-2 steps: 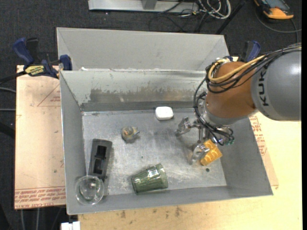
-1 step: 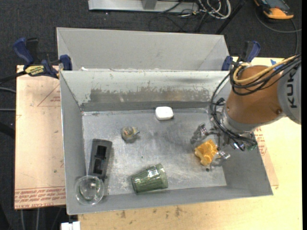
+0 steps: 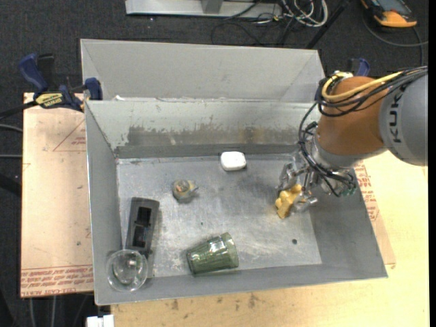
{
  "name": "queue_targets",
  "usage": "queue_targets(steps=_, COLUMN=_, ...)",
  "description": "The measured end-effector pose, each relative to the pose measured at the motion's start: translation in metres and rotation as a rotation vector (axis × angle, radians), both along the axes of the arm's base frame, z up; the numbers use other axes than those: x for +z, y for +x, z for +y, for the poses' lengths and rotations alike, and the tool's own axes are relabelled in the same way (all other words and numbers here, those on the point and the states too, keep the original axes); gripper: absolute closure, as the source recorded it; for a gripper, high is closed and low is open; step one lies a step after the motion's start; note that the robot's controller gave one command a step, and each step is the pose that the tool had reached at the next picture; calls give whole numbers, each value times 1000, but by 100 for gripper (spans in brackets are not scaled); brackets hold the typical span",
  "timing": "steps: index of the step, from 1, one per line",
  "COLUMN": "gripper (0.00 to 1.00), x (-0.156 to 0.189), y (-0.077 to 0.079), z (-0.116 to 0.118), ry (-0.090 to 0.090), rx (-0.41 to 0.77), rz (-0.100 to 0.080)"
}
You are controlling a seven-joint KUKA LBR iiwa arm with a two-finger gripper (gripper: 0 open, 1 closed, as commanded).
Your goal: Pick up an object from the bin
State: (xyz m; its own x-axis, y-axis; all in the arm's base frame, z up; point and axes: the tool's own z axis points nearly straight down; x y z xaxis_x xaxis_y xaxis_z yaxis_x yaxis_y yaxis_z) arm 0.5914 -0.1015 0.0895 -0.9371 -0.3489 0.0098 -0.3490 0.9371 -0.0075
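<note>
Gripper: at the right of the frame, low inside the grey metal bin, hanging from the arm's orange wrist cover, which carries looped cables. Its fingers are closed on the upper end of a small yellow object of irregular shape, which hangs tilted below them, down and to the left; whether its lower tip touches the bin floor cannot be told. Bin contents, remaining, all lying singly and well apart from the gripper. Item one: a small white rounded block, upper centre of the floor, just below the foot of the back wall. Item two: a small grey-tan round piece, left of centre; its kind cannot be made out. Item three: a black rectangular box-like piece with an open recess in its top, lower left, lying lengthwise along the left wall. Item four: a clear round cup, lower left corner, standing mouth up, just beside the lower end of the black piece. Item five: a green-tinted jar, lower centre, lying on its side near the front wall, to the right of the clear cup.
</note>
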Motion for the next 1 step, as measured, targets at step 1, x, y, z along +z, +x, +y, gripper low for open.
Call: queue_targets(steps=1, gripper=100, x=0, y=1, z=0, ry=0, rx=-1, rz=-3)
